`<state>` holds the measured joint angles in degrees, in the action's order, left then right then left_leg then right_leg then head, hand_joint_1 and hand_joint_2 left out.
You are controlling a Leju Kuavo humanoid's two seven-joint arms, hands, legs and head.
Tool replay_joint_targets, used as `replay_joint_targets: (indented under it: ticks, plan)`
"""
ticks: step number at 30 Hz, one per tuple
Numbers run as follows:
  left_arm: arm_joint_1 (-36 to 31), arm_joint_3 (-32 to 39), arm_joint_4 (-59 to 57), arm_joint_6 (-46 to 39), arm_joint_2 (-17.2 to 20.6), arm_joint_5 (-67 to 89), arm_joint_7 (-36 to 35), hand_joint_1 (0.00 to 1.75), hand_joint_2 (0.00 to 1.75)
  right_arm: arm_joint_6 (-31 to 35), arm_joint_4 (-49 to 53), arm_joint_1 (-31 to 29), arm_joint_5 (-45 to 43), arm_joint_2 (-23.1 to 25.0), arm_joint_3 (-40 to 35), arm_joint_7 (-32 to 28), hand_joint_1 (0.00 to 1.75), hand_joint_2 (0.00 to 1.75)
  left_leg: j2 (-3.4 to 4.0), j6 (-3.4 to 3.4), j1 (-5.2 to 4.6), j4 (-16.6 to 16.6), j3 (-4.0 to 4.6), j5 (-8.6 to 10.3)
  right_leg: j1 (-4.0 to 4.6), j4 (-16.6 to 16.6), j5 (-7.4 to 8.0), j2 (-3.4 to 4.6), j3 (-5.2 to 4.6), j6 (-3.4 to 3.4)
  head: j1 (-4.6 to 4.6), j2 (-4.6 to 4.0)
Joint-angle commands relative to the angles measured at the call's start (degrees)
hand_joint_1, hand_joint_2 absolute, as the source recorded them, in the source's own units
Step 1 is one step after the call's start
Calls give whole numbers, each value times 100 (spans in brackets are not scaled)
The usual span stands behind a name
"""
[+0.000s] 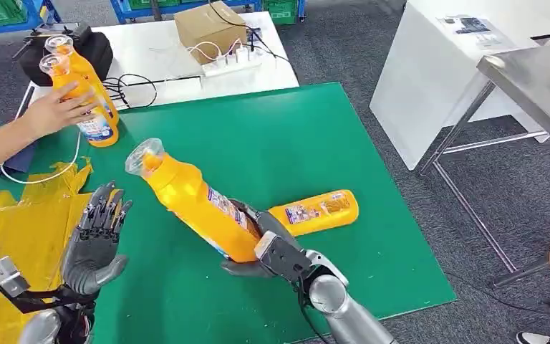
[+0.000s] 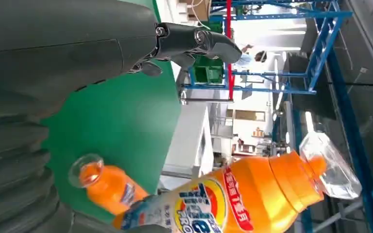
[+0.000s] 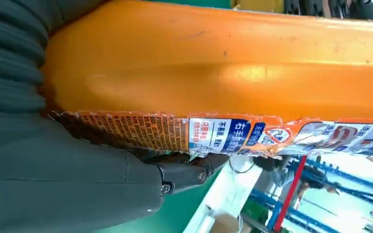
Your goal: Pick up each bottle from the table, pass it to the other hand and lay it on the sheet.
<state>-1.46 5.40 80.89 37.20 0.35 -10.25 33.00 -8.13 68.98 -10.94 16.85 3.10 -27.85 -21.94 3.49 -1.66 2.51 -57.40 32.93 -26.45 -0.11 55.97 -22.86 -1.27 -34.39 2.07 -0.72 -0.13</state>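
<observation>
Right hand (image 1: 268, 247) has its fingers wrapped round the base of an orange bottle (image 1: 193, 197), tilted up over the green mat (image 1: 293, 143) with its cap aimed at the left hand (image 1: 97, 240), which waits open with fingers spread, holding nothing. So the handoff isn't done yet. The yellow sheet (image 1: 14, 229) looks bare, though part is cut off. A second bottle (image 1: 315, 210) lies past the wrist; further back a person's hand (image 1: 57, 111) touches two upright bottles (image 1: 86, 93).
</observation>
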Motion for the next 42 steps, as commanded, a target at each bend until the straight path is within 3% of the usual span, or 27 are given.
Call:
replay_joint_targets:
  ticks: [1, 7, 16, 24, 25, 27, 29, 30, 42]
  plan:
    - [-141, -232, -161, 65, -54, -111, -145, 0, 175, -22, -828, -463, 129, 95, -408, 65, 175, 175, -15, 14, -6, 4, -6, 0, -6, -1, -1, 4, 5, -1, 0, 0]
    - [-160, -617, -134, 94, -118, -437, -501, 0, 175, 272, -1606, -964, 839, 597, -1378, 247, 175, 175, -11, 16, -8, 5, -8, -1, -8, 3, 0, 17, 0, -5, 0, 0]
    - [-433, -1000, -424, -84, -76, -463, -538, 0, 175, 262, -2714, -1486, 836, 1141, -2679, 422, 175, 175, -31, 26, -15, 9, -15, 0, -14, 7, -6, 9, 4, -5, 0, 0]
    - [-480, -1049, -572, -217, -65, -382, -579, 0, 175, 280, -2783, -1591, 677, 1115, -2902, 536, 175, 175, -23, 13, -8, 5, 0, 3, -7, 1, -3, -3, -6, -3, 2, 0]
    - [-471, -1049, -563, -231, -64, -380, -577, 35, 175, 293, -2793, -1590, 654, 1092, -2909, 540, 175, 175, -52, 30, -19, 12, -19, 1, -18, 7, -12, -6, 10, -7, 2, 0]
    - [-467, -1048, -557, -233, -63, -380, -576, 35, 175, 297, -2800, -1588, 650, 1084, -2912, 539, 175, 175, -74, 41, -25, 17, -30, 2, -25, 8, -17, -10, 21, -9, 2, 0]
    - [-467, -1048, -557, -233, -63, -380, -576, 35, 175, 297, -2800, -1588, 650, 1084, -2912, 539, 175, 175, -30, 15, -9, 7, 0, 4, -8, 1, -5, -6, -7, -3, 2, 0]
    - [-467, -1048, -557, -233, -63, -380, -576, 175, 175, 297, -2800, -1588, 650, 1084, -2912, 539, 175, 175, -47, 24, -15, 10, -11, 3, -14, 4, -10, -10, 3, -5, 2, 0]
    - [-450, -1042, -487, -256, 13, -75, -316, 175, 175, 433, -2748, -1681, 479, 941, -2695, 501, 175, 175, -41, 21, -12, 5, -2, 2, -10, 4, -8, -11, -2, -3, 2, 0]
